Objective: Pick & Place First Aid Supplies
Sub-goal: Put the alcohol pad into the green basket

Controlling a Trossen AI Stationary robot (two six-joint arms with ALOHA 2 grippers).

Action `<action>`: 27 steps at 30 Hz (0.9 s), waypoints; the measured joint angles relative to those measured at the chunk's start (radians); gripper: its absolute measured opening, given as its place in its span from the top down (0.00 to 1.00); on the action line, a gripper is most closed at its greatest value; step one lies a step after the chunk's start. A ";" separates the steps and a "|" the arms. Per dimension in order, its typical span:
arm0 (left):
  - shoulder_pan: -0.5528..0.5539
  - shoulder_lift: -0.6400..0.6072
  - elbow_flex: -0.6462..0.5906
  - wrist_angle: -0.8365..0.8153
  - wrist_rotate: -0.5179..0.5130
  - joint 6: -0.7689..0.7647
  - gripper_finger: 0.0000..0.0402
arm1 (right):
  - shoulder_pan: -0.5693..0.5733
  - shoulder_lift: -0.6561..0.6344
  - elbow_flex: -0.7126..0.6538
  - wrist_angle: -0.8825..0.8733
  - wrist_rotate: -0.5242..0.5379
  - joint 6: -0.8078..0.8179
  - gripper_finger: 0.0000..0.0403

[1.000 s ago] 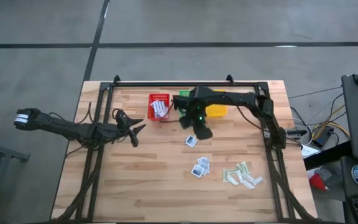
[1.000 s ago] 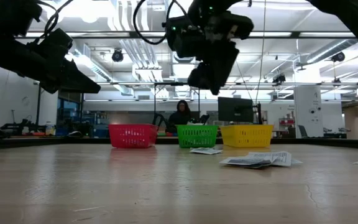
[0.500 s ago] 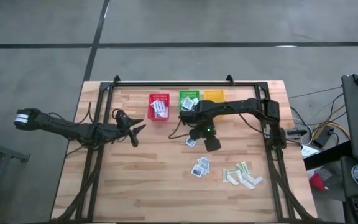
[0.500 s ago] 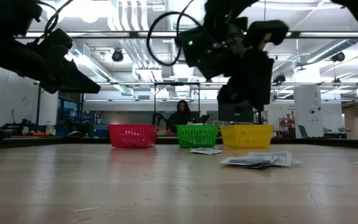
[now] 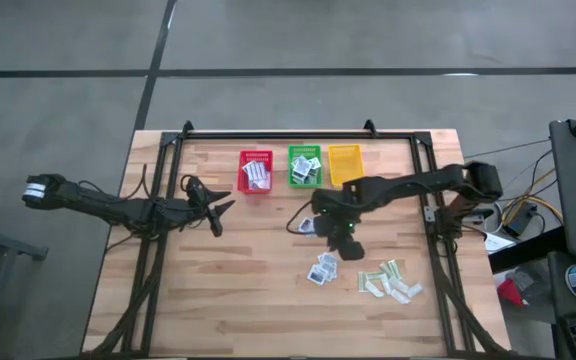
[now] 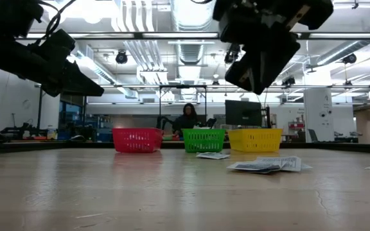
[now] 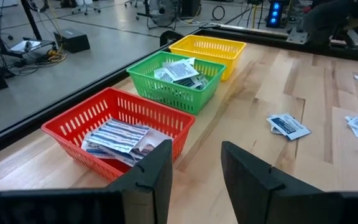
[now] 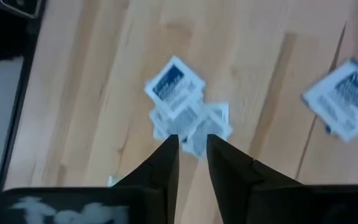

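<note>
Right gripper hung above the table with its fingers slightly parted and nothing between them, aimed at a small pile of square white-blue packets just beneath. Another packet lay nearby, pale strips farther out; the red basket and green basket already held supplies. I judged it should descend straight, straddle one packet's edge, then pinch. Left gripper waited partly open at the table's left.
</note>
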 joint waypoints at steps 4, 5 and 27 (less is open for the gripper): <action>0.000 0.000 0.000 0.000 0.000 0.000 0.67 | 0.012 -0.046 -0.085 0.114 0.000 0.001 0.79; 0.000 0.000 0.000 0.000 0.000 0.000 0.67 | 0.012 -0.053 -0.101 0.133 0.000 0.001 0.79; 0.000 0.000 0.000 -0.001 -0.001 0.001 0.67 | 0.020 -0.027 -0.120 0.273 0.001 -0.083 0.80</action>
